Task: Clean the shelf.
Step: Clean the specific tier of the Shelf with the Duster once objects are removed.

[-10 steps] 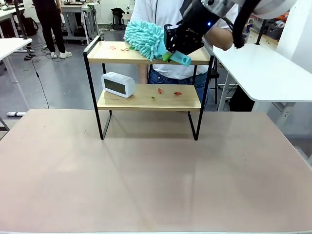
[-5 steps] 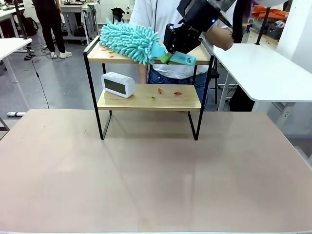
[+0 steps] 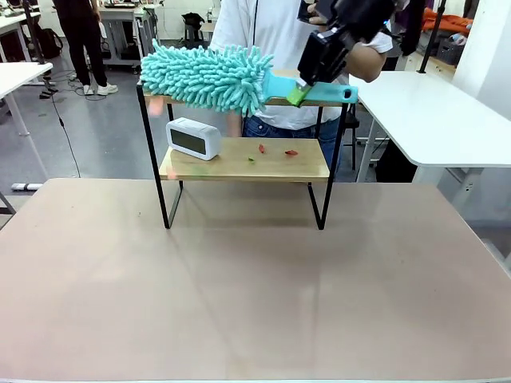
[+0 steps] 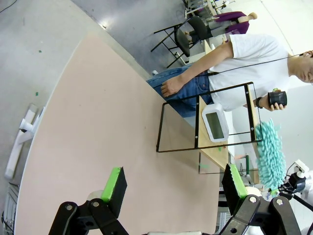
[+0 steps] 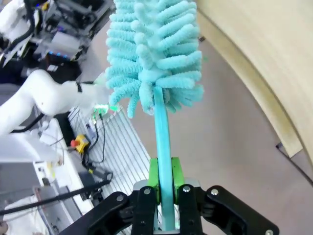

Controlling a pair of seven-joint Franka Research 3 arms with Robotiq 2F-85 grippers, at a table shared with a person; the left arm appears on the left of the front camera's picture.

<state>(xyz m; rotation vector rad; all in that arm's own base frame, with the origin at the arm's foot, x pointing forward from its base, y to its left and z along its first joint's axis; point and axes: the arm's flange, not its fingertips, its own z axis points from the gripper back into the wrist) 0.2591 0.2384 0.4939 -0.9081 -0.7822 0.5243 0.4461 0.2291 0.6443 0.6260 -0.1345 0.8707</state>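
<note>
Duster (image 3: 209,77) is stretching along the shelf's (image 3: 239,163) top board, right gripper (image 3: 298,95) clamping its handle; left gripper (image 4: 174,182) is hanging wide open, empty.

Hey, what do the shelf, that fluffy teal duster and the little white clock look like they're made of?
Shelf: pale matte boards with faint grain, likely wood or laminate; thin black frame, probably painted metal.
Duster: soft teal noodle-like strands, seemingly microfibre chenille; smooth teal handle, likely plastic.
Clock: smooth white casing, apparently plastic; grey screen.
</note>
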